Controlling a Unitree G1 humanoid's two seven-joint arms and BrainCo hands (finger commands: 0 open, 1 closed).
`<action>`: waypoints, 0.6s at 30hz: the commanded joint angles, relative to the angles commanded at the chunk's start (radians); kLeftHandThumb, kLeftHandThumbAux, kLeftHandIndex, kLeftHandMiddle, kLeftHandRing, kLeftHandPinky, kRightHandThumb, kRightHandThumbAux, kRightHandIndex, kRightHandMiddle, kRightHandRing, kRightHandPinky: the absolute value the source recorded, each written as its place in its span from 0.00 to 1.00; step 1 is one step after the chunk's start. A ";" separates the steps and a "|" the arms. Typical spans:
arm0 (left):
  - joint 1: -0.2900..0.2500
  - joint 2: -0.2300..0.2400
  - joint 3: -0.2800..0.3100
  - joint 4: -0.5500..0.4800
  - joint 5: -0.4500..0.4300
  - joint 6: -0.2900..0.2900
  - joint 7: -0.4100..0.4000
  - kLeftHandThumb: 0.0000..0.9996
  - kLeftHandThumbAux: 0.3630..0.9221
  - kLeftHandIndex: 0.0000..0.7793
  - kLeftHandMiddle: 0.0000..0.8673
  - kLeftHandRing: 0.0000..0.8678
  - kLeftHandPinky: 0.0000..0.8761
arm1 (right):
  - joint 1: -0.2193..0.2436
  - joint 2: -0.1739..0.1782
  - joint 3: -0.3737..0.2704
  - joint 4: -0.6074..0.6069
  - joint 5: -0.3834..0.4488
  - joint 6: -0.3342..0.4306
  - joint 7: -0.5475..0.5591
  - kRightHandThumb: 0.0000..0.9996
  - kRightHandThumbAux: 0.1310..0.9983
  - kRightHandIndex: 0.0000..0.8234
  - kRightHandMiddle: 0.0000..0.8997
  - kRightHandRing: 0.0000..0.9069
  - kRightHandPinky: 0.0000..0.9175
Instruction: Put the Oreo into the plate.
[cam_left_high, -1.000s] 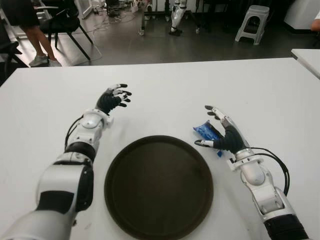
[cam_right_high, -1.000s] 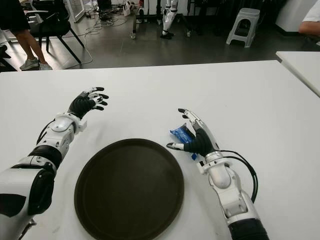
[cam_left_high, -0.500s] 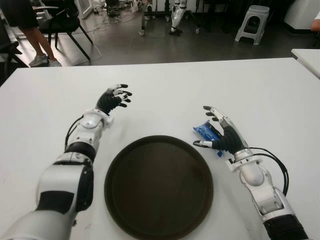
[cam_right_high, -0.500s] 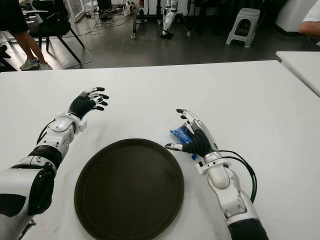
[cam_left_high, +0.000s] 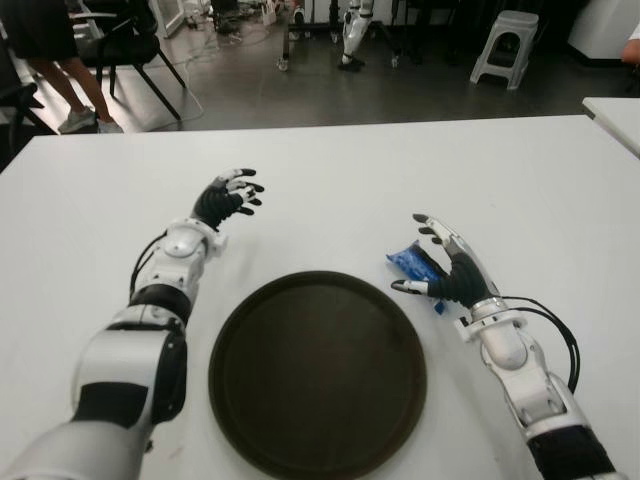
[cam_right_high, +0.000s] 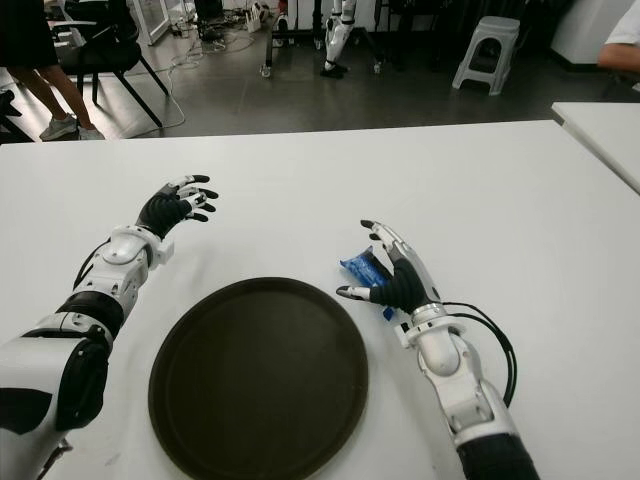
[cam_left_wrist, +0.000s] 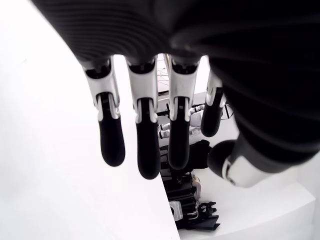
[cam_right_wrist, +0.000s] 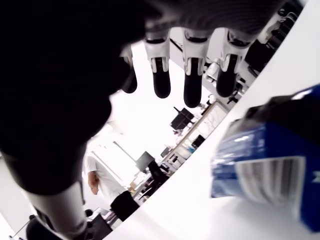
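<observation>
The white table (cam_left_high: 330, 170) carries everything you need, and the round dark plate (cam_left_high: 317, 372) serves here as the reference landmark. The plate lies flat and holds nothing.

The right hand (cam_left_high: 447, 270) sits just beyond the plate's right rim, fingers spread wide and holding nothing. Its palm covers part of the blue Oreo pack (cam_left_high: 410, 262), which lies on the table just off the plate's upper right rim, between the hand and the plate. The right wrist view shows the pack (cam_right_wrist: 270, 150) below the extended fingers (cam_right_wrist: 192, 87), with open space between them, so you should judge that no grasp exists yet.

The left hand (cam_left_high: 226, 196) shows well beyond the plate's upper left rim, fingers loosely extended and empty. Treat it as idle.

Hazards from this position:

1. Pushing instead of gripping. If you close the fingers while the palm is too high, they are likely to nudge the pack sideways toward the plate rim or away across the table.
2. Slippage. The wrapper looks smooth and thin; a shallow pinch on its edge may let it slide out during the lift.
3. Crushing. Excess closing force may break the contents.
4. Rim contact. The pack lies near the plate rim; a low carry could catch the rim and shift the plate or drop the pack outside it.
</observation>
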 joint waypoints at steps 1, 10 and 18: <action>0.000 0.000 0.000 0.000 0.001 0.000 0.001 0.08 0.47 0.28 0.40 0.44 0.45 | -0.006 -0.001 0.001 0.010 -0.004 -0.001 -0.005 0.00 0.76 0.12 0.16 0.16 0.19; -0.001 0.002 -0.007 0.001 0.008 0.006 0.005 0.09 0.48 0.28 0.40 0.43 0.45 | -0.042 -0.013 0.015 0.084 -0.031 -0.015 -0.057 0.00 0.75 0.14 0.17 0.17 0.20; -0.001 0.004 -0.009 0.000 0.009 0.004 0.005 0.08 0.49 0.28 0.41 0.44 0.46 | -0.065 -0.012 0.016 0.157 -0.032 -0.033 -0.083 0.00 0.77 0.15 0.18 0.18 0.21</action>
